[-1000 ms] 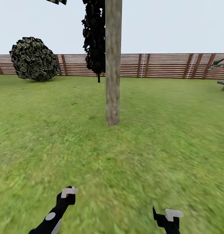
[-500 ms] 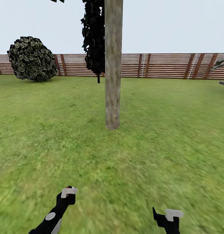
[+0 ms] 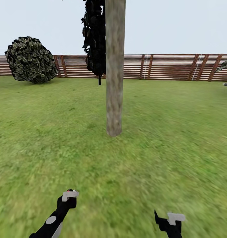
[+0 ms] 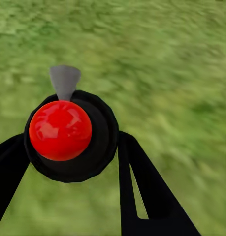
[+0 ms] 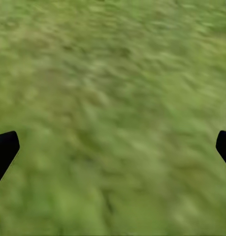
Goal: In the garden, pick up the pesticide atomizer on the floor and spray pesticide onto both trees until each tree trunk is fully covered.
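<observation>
The pesticide atomizer [image 4: 61, 130], a black body with a red round cap and a grey nozzle, sits between the fingers of my left gripper [image 4: 68, 152], which is shut on it. In the head view the left gripper [image 3: 69, 197] hangs low over the grass, a bit of red showing at its tip. A bare grey-brown tree trunk [image 3: 114, 82] rises straight ahead, a few steps away. Behind it stands a second tree with dark foliage [image 3: 94, 36] near the fence. My right gripper [image 3: 169, 220] is open over the grass, its fingers [image 5: 4, 150] wide apart with nothing between them.
Grass [image 3: 166, 138] stretches all around. A brown slatted fence [image 3: 166, 67] closes the back. A round dark bush [image 3: 31, 59] stands at the far left, and palm-like leaves [image 3: 225, 64] reach in at the right edge.
The whole view has shifted: the camera has come a little closer to the near trunk, whose base now sits lower in the picture. Both arms hold the same pose.
</observation>
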`<state>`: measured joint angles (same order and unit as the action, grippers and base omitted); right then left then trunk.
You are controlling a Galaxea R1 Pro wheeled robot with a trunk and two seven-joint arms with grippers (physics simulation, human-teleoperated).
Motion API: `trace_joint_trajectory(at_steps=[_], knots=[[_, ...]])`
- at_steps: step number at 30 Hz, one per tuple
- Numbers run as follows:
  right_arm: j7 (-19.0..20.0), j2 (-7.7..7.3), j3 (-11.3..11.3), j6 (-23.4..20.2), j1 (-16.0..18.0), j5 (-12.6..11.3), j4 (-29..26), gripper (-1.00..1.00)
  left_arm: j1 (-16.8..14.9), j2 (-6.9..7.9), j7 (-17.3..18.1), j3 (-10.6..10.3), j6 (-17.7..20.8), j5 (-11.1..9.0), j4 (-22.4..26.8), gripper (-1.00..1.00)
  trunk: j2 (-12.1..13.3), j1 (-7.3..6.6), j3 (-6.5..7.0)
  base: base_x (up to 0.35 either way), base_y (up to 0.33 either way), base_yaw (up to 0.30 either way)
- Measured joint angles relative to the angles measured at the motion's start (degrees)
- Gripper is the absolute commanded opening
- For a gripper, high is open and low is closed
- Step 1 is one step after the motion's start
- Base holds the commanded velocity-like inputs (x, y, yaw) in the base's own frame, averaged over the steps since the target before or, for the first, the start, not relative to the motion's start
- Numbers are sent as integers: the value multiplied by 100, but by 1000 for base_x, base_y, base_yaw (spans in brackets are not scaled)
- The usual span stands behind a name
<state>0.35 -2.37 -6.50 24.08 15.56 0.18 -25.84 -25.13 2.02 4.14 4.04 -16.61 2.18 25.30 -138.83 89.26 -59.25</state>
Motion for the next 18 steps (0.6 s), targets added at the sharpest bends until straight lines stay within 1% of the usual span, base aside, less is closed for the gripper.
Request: trace_joint_trajectory(at_steps=[18], knots=[[0, 0, 0, -8, 0, 7, 0, 100, 0, 0, 0, 0, 0, -1, 0, -100, 0, 0, 0, 340, 0, 0]])
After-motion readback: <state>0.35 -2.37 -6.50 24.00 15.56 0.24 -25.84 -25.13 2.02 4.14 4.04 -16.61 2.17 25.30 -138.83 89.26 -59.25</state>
